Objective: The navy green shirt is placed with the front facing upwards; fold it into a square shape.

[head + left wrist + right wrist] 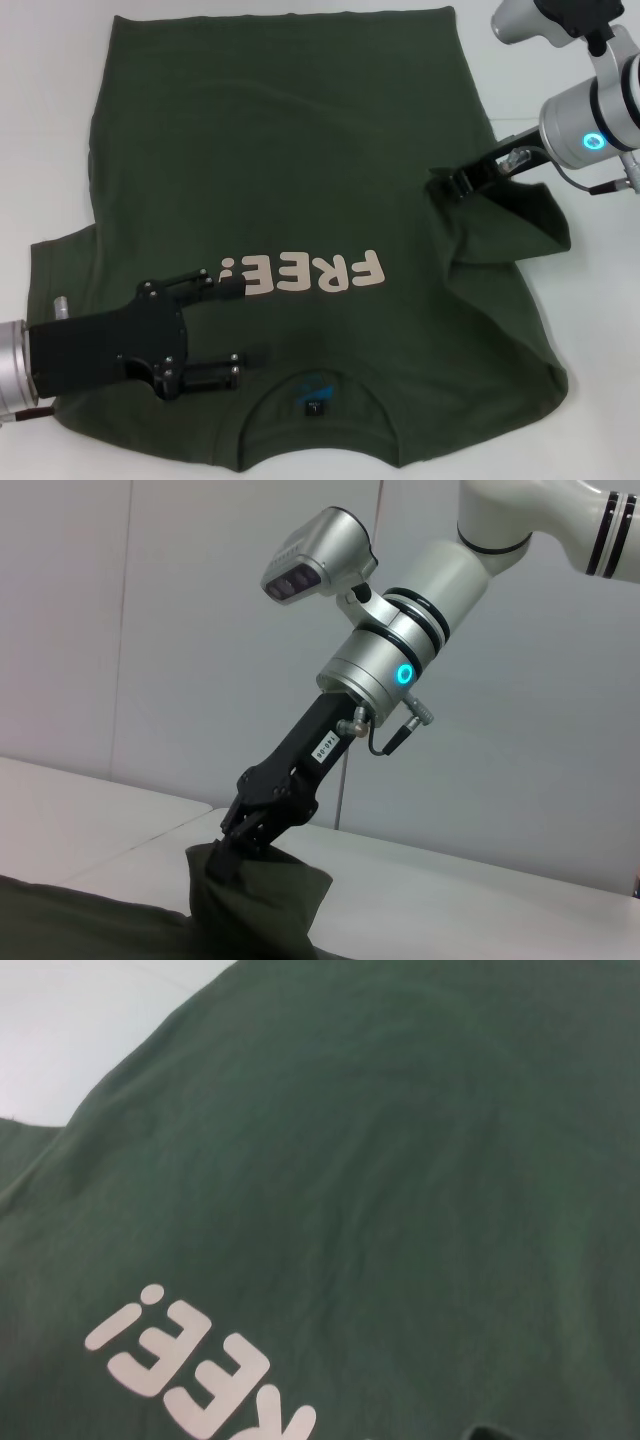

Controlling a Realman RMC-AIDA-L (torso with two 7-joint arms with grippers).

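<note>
The navy green shirt (290, 150) lies face up on the white table, collar and neck label (315, 400) toward me, with the pale "FREE!" print (305, 272) across the chest. My right gripper (447, 184) is shut on the right sleeve (510, 215), which is lifted and drawn inward over the body. In the left wrist view the right gripper (232, 848) pinches a bunched peak of sleeve fabric (270, 890). My left gripper (240, 325) is open just above the shirt's left shoulder area, nothing between its fingers. The right wrist view shows the shirt (400, 1160) and its print (190, 1360).
White table (40, 120) surrounds the shirt on the left, right and far sides. The left sleeve (55, 270) lies flat near my left arm. The shirt's hem runs along the far edge of the head view.
</note>
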